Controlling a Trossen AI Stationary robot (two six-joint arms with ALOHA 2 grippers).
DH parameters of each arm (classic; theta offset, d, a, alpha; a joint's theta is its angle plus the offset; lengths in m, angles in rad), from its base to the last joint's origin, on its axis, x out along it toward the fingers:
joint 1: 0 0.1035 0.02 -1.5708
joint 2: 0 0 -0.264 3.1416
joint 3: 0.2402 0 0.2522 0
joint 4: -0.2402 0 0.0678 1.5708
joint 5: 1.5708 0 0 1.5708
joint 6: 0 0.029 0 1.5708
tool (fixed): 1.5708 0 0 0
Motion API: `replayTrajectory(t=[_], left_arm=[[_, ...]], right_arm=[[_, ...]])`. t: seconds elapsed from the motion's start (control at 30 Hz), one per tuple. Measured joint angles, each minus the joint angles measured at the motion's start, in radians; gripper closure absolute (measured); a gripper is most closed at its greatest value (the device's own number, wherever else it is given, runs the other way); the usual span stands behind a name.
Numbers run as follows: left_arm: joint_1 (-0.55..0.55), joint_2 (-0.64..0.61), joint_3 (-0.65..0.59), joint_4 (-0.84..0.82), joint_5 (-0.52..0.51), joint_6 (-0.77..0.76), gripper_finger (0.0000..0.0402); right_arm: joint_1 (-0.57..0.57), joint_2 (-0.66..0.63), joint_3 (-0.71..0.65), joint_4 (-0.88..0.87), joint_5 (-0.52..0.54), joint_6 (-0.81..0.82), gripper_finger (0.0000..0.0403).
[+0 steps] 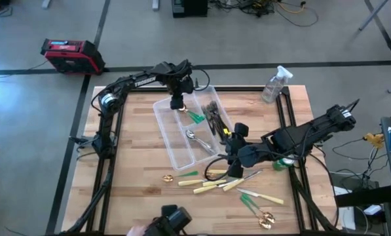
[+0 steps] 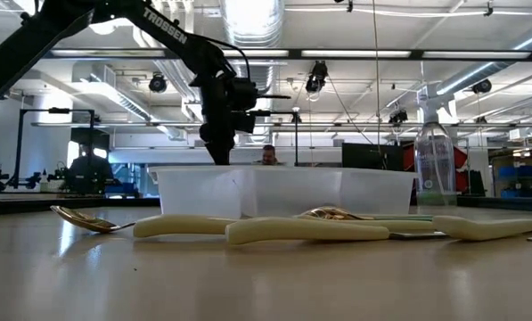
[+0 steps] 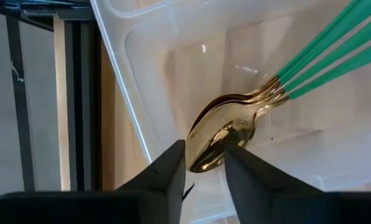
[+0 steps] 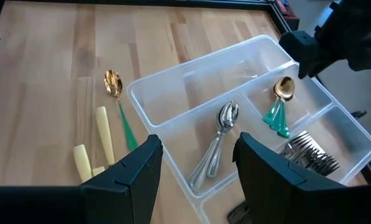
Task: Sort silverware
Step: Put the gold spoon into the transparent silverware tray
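- Hovering over the tray's (image 1: 171, 145) upper end, frame centre, my left gripper (image 1: 177, 101) has its fingers parted around nothing; the green spoons (image 3: 278, 87) lie beneath in their compartment.
- Knives (image 1: 211, 185) lie loose at lower centre, long axes roughly left-right.
- My right gripper (image 1: 236, 156), open and empty, is nearer them.

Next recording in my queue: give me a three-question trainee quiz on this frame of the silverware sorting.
1. True or false: the dark forks lie loose on the table.
2. Which pieces lie right below the left gripper? A) cream-handled knives B) green-handled gold spoons C) silver spoons
3. Fill in: the silver spoons lie in the tray's ____ compartment.

Key:
1. False; they are in a tray compartment.
2. B, in the tray.
3. Lower middle. The right gripper hovers open over the tray's near edge.
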Motion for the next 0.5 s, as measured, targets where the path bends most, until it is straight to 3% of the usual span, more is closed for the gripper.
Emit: replayTrajectory(t=[0.2,0.4,0.5], left_arm=[[0.0,-0.052,-0.002,-0.005,0.06,-0.049,0.0276],[-0.002,-0.113,-0.002,0.04,0.348,-0.121,0.0283],[-0.004,-0.134,-0.002,0.062,0.506,-0.111,0.0284]], right_arm=[[0.001,0.0,-0.046,0.0,-0.001,0.001,0.0223],[0.009,0.029,-0.169,0.026,-0.025,0.045,0.0224],[0.011,0.055,-0.258,0.148,-0.059,0.044,0.0226]])
